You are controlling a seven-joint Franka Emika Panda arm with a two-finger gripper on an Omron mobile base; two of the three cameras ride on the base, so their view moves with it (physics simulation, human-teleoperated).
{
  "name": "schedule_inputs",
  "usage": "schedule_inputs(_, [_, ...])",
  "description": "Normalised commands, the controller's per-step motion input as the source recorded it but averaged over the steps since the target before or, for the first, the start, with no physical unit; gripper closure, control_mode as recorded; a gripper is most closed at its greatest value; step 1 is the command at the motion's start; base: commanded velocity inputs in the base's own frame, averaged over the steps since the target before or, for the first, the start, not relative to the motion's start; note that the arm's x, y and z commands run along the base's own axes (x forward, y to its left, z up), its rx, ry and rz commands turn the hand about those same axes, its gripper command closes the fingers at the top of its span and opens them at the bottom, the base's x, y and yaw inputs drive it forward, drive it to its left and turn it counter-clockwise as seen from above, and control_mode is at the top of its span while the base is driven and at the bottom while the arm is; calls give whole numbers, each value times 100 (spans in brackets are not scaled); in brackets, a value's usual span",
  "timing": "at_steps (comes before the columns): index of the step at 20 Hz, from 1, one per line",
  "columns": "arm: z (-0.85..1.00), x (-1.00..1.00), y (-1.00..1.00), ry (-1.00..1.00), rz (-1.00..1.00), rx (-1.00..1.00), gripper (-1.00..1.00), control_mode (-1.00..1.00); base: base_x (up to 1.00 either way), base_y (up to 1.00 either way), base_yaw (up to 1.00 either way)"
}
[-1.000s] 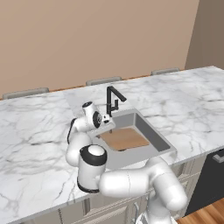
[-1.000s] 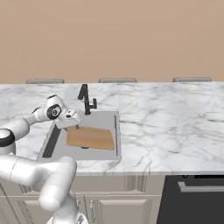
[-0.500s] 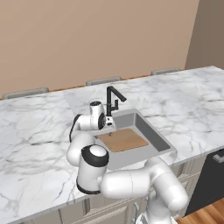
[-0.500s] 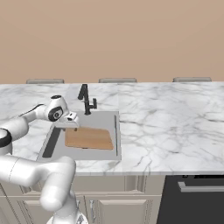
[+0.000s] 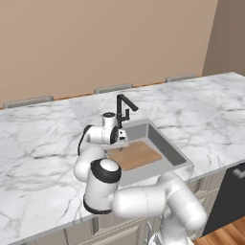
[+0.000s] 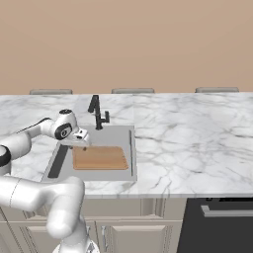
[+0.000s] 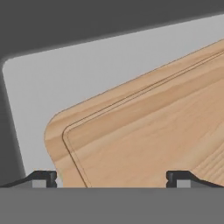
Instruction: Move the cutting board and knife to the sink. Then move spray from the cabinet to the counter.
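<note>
Light-brown wooden cutting board (image 7: 148,131), rounded corner, grooved border.

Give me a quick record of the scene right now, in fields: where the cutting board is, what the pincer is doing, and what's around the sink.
cutting board: lying flat in the sink basin
sink: grey basin set into the counter
pincer: open, above the board's far-left corner, holding nothing
faucet: dark, at the back edge of the sink
counter: white marble with grey veins
knife: cannot tell from these views
</note>
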Motion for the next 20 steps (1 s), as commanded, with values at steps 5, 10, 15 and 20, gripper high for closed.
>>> schedule_inputs(5, [5,-5,5,0,17,1,-100,-100,0,0,0])
schedule_inputs(10, [25,-25,1,-2,17,1,-100,-100,0,0,0])
schedule_inputs(15, [37,-42,0,0,3,0,-100,-100,0,0,0])
schedule_inputs(20, [44,-50,-6,0,0,0,-100,-100,0,0,0])
